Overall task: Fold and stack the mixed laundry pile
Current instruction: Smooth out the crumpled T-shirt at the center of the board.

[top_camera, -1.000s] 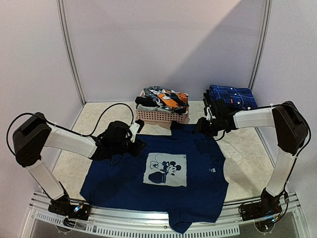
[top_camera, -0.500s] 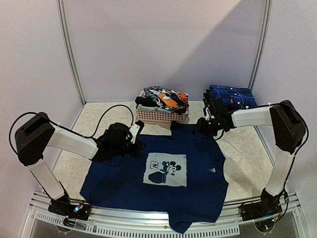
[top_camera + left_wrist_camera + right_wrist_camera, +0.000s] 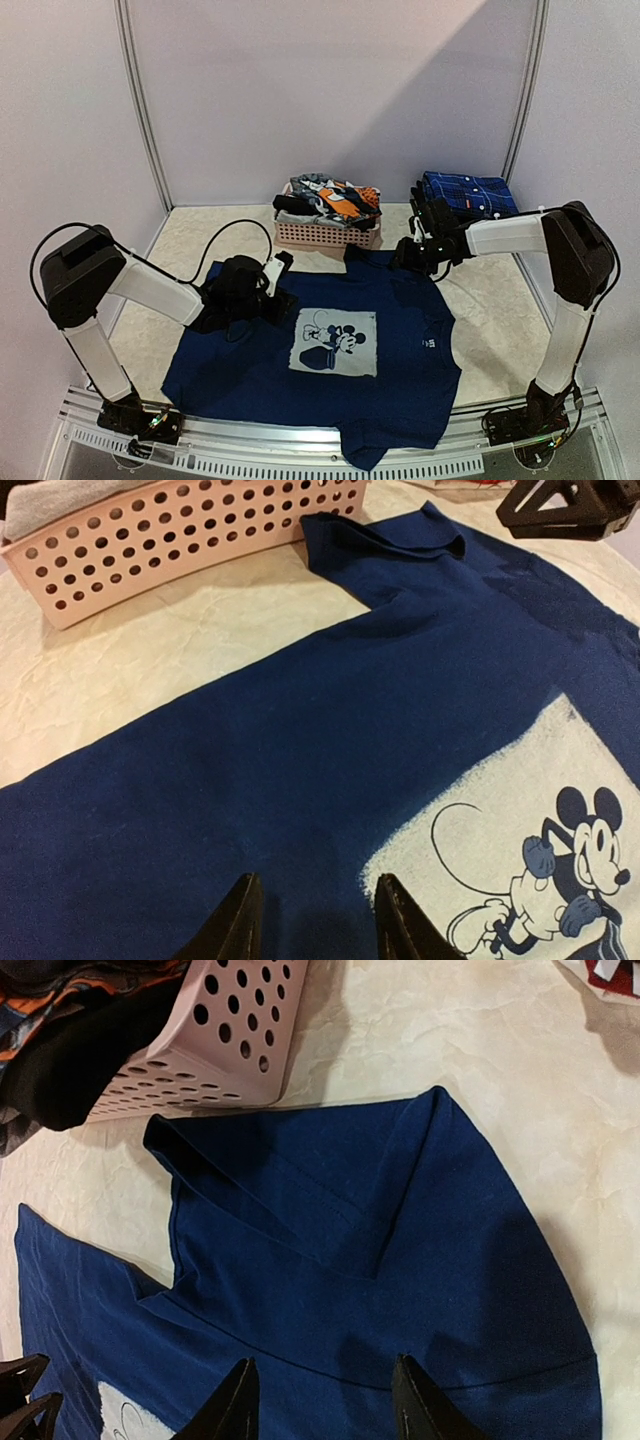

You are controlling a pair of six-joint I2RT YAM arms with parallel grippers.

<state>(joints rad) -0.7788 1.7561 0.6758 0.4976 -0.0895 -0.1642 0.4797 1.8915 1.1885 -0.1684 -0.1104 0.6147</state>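
- Left claw (image 3: 313,925): jaws partly apart, empty, low over the flat-spread shirt (image 3: 250,780). The print (image 3: 500,810) lies to the near right of it. Likely set there to start a fold.
- Basket (image 3: 190,535): ahead of that claw. The rest of the pile (image 3: 335,200) inside it shows fully only from the top view.
- Right claw (image 3: 322,1400): partly apart, empty, just short of the sleeve (image 3: 330,1190).
- Folded plaid (image 3: 470,193): beyond the right claw, seen from the top view only.
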